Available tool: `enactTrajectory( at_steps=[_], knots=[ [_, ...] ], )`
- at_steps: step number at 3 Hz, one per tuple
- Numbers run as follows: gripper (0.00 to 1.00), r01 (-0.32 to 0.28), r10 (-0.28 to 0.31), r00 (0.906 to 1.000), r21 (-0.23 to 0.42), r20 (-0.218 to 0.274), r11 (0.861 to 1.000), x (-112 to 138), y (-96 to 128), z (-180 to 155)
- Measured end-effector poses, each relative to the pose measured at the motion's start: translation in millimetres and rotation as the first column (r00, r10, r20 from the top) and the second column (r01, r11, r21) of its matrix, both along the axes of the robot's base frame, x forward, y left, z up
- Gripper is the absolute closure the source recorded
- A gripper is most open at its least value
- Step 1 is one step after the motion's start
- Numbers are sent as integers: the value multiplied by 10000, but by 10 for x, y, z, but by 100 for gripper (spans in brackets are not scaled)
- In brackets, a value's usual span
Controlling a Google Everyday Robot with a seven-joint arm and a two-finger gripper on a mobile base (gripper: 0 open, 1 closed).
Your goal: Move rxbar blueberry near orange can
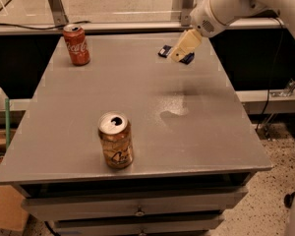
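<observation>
At the far left, low down beside the table, a flat brown cardboard box (5, 211) sits on the floor. On the back left corner of the table stands a red can (76, 44), a glossy upright cylinder with white script on its side. Nearer the front edge and left of the middle stands the orange can (116, 140), golden tan metal with dark lettering and a silver top whose drinking hole is open. Both rest on a grey table (88, 97) with a flat, matte, slightly shiny top and a drawer front beneath it. Toward the back right of that top lies the blue snack bar (164, 51), a flat dark navy wrapper, well apart from the orange can and partly hidden. The gripper (184, 47), a pale tan wedge-shaped piece, hangs just in front of the snack bar and covers its middle; whether it is open or closed cannot be told, nor whether it touches the wrapper. It hangs from a smooth white rounded arm (226, 6) reaching in from the upper right. A speckled floor (265, 200) shows at the right
</observation>
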State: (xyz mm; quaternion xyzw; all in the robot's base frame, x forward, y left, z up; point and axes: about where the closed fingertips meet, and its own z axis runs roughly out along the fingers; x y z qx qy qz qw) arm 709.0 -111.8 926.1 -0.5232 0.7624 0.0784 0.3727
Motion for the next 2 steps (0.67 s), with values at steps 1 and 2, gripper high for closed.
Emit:
enactTrajectory(
  at_steps=[1,2],
  knots=[
    [0,526,-524,9986,738,-48,9959,315,-109,-109],
    [0,1053,-1000,9939,1290,-471,9860,528,-185,-323]
  ],
)
